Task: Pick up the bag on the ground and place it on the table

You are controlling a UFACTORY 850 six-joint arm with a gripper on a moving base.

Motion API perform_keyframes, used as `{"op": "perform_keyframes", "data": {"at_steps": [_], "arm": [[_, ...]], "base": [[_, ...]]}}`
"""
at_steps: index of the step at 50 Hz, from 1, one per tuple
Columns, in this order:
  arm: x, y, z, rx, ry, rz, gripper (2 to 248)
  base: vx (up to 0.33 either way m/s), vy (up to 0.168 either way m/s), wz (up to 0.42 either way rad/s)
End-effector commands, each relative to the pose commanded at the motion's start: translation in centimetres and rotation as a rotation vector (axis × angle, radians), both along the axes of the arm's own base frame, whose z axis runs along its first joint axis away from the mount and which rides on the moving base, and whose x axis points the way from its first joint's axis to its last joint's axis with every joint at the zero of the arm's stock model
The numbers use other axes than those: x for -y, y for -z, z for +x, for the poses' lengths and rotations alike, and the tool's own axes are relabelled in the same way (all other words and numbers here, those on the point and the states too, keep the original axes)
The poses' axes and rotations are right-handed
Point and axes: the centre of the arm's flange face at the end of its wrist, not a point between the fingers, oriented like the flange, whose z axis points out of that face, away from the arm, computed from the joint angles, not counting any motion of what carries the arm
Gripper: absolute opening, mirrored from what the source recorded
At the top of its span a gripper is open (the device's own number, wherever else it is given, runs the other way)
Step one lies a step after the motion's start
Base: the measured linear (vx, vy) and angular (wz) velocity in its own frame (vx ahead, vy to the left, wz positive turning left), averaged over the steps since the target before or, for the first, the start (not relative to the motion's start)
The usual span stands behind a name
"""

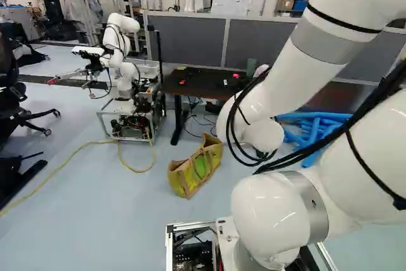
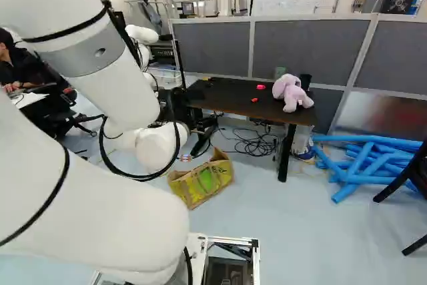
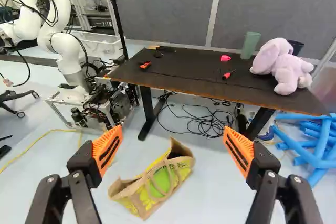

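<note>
Clock hours are being read from the gripper, twelve lying straight ahead.

Item: another robot (image 3: 65,51), white, standing at eleven o'clock on a wheeled frame.
Item: yellow cable (image 1: 101,142), snaking over the floor at ten o'clock.
Item: shopping bag (image 3: 157,184), tan with yellow and green print, one. It is resting on the floor at twelve o'clock, short of the table and apart from it, its mouth gaping and a looped handle hanging down its side.
Item: gripper (image 3: 172,135), black with orange pads. Its two fingers are standing spread wide, touching nothing.
Item: table (image 3: 184,74), dark-topped, stretching from twelve towards one o'clock. It is bearing, left to right, a red-and-black tool (image 3: 145,65), a small pink object (image 3: 225,58), a red-handled screwdriver (image 3: 227,75), a green cup (image 3: 250,45), a lilac plush animal (image 3: 283,66) and a black cup (image 3: 295,47). Black cords (image 3: 202,124) are lying tangled on the floor beneath.
Item: blue tubes (image 3: 315,150), several, lying heaped on the floor at one o'clock.
</note>
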Motion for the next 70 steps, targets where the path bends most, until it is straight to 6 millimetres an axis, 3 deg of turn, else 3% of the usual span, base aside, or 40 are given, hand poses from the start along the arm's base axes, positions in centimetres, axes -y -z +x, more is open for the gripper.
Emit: {"op": "perform_keyframes", "data": {"at_steps": [33,70], "arm": [[-0.3,-0.2,3.8,-0.023,-0.01,0.0,247],[-1.0,4.0,11.9,-0.212,0.025,0.018,247]], "base": [[0.003,0.001,0.001],[0.0,0.0,0.0]]}}
